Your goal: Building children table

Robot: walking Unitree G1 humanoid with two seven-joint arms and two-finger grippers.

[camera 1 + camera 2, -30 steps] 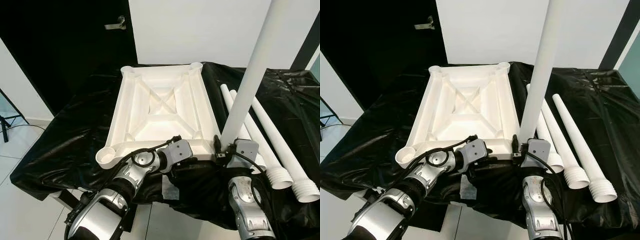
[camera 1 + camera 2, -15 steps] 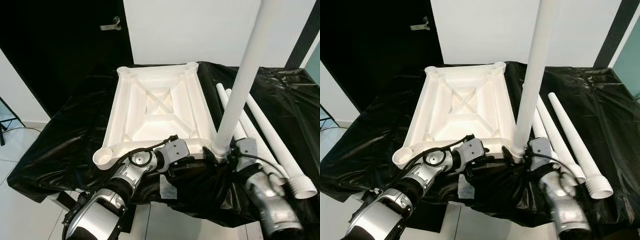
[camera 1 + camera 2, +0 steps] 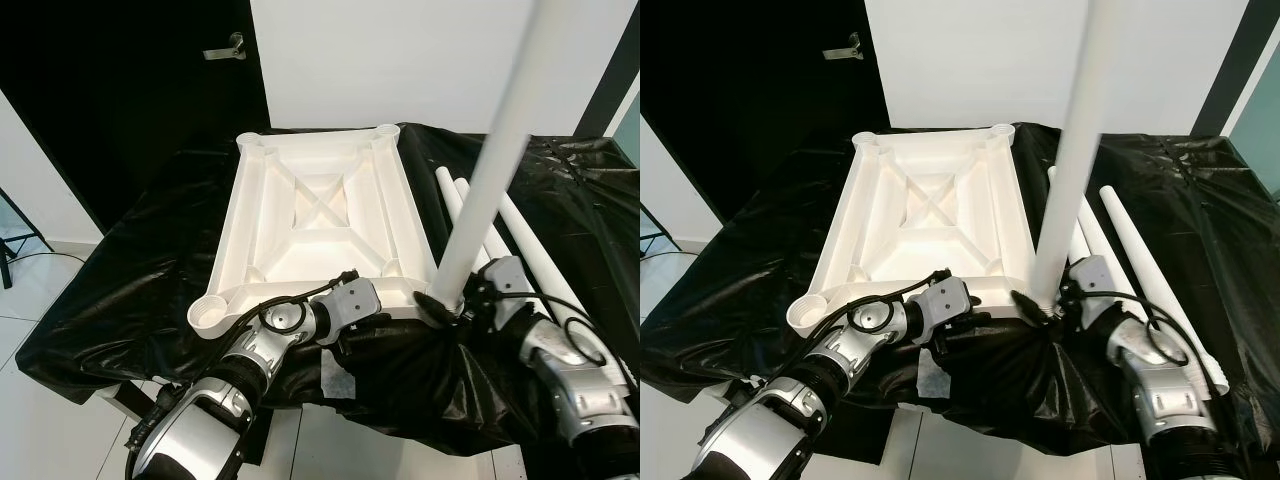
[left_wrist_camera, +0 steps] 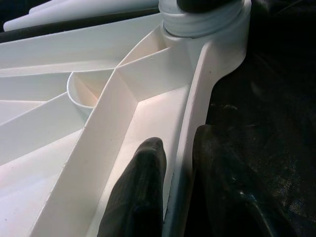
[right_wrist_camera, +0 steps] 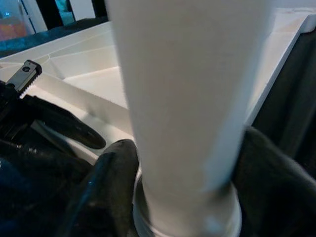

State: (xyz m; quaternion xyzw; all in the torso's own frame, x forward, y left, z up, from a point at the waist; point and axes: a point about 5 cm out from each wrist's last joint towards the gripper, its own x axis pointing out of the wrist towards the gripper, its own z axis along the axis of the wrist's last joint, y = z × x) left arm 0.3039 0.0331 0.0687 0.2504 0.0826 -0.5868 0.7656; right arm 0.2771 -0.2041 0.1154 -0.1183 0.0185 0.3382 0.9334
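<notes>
The white tabletop (image 3: 320, 215) lies upside down on the black-draped table, ribs up. A long white leg (image 3: 490, 170) stands tilted slightly in its near right corner socket; the ribbed base (image 4: 202, 19) sits in that socket. My right gripper (image 3: 450, 300) is shut on the leg just above the base, with a finger (image 5: 113, 182) on each side of the leg (image 5: 192, 98). My left gripper (image 3: 385, 318) is shut on the tabletop's near rim (image 4: 197, 98), one finger (image 4: 143, 192) inside the rim and one outside.
Spare white legs (image 3: 520, 230) lie side by side on the black cloth (image 3: 150, 270) to the right of the tabletop. An open corner socket (image 3: 212, 315) is at the near left. A dark door with a handle (image 3: 222, 50) stands behind; white floor lies below left.
My right arm has swung out to the right while holding the leg, and the leg's base has stayed at the corner socket. The left gripper stays on the rim.
</notes>
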